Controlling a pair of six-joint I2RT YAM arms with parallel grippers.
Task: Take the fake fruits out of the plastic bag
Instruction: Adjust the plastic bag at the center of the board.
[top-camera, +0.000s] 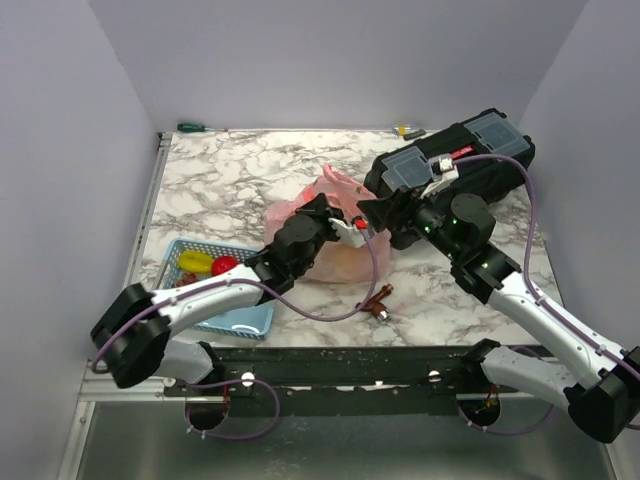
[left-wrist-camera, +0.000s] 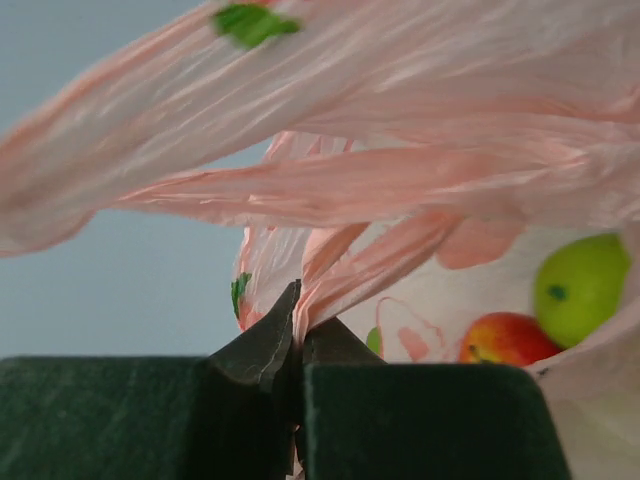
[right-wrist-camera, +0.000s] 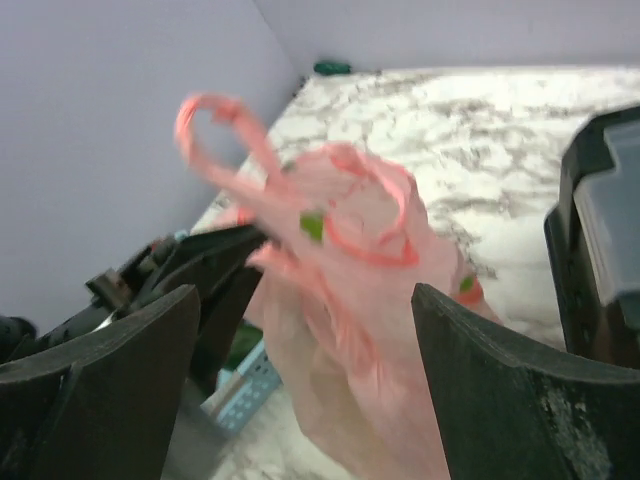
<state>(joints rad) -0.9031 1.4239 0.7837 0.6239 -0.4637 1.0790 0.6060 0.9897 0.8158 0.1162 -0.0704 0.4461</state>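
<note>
The pink plastic bag (top-camera: 340, 250) sits mid-table with its top lifted. My left gripper (top-camera: 338, 222) is shut on a fold of the bag (left-wrist-camera: 420, 190), pinched between its fingertips (left-wrist-camera: 270, 340). My right gripper (top-camera: 377, 212) is open just right of the bag top. In the right wrist view its fingers (right-wrist-camera: 110, 370) stand on either side of the bag (right-wrist-camera: 370, 290) without touching it. A green apple shape (left-wrist-camera: 580, 288) and a red one (left-wrist-camera: 505, 340) show at the bag's side; I cannot tell whether they are prints or fruits. A pale orange shape (top-camera: 345, 263) shows through the bag.
A light blue slotted basket (top-camera: 250, 318) at the front left holds a yellow fruit (top-camera: 195, 262) and a red one (top-camera: 225, 264). A black case (top-camera: 470, 165) lies at the back right. A small brown item (top-camera: 380, 302) lies in front of the bag. A green-handled screwdriver (top-camera: 195, 127) lies at the back edge.
</note>
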